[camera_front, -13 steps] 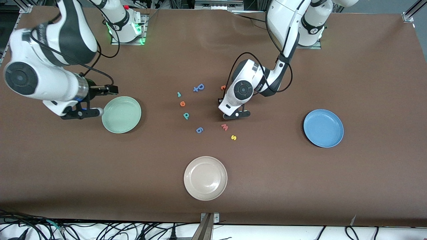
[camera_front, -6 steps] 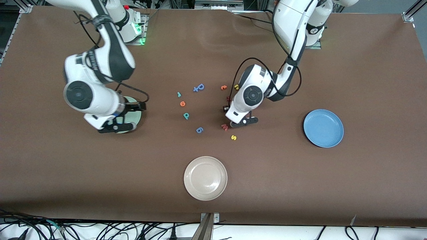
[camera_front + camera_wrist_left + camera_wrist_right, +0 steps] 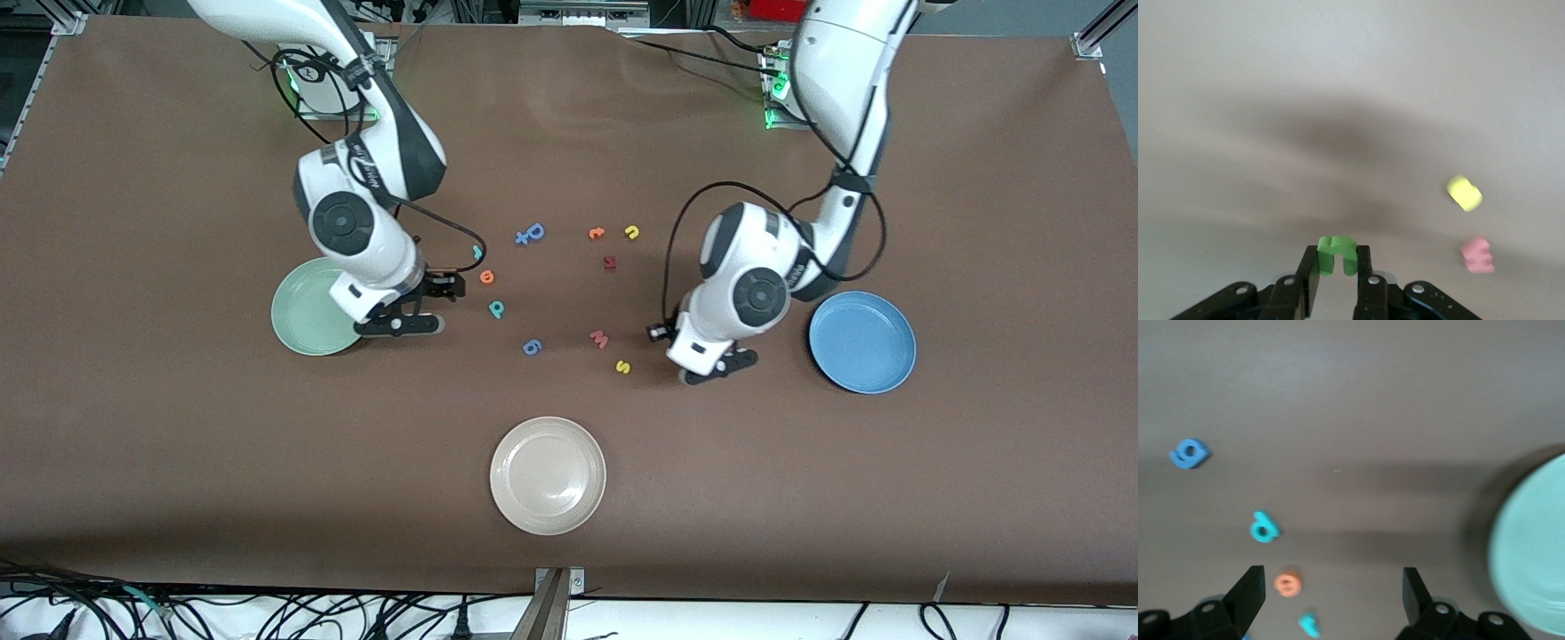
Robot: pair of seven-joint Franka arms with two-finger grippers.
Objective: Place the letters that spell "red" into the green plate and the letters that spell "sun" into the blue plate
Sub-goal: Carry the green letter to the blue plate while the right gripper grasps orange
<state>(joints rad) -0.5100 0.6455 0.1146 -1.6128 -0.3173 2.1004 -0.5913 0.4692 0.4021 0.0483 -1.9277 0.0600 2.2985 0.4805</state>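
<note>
My left gripper [image 3: 1337, 267] is shut on the green U-shaped letter [image 3: 1337, 255]. In the front view it [image 3: 716, 366] hangs over the table between the yellow "s" [image 3: 622, 366] and the blue plate [image 3: 862, 342]. My right gripper [image 3: 1331, 597] is open and holds nothing. It [image 3: 400, 325] is over the table between the green plate [image 3: 302, 313] and the teal "d" [image 3: 496, 308]. The orange "e" [image 3: 486, 276] and teal "r" [image 3: 477, 252] lie close by. The yellow arch letter [image 3: 631, 232] lies nearer the robots' bases. Both plates are bare.
A cream-white plate [image 3: 548, 476] sits near the front edge. Among the letters lie a pink "w" [image 3: 599, 338], a dark red letter [image 3: 609, 262], another orange letter [image 3: 597, 233] and three blue letters [image 3: 531, 234] [image 3: 532, 347].
My left arm has carried the green letter from the letter cluster toward the blue plate. My right arm has swept across the green plate toward the teal and orange letters.
</note>
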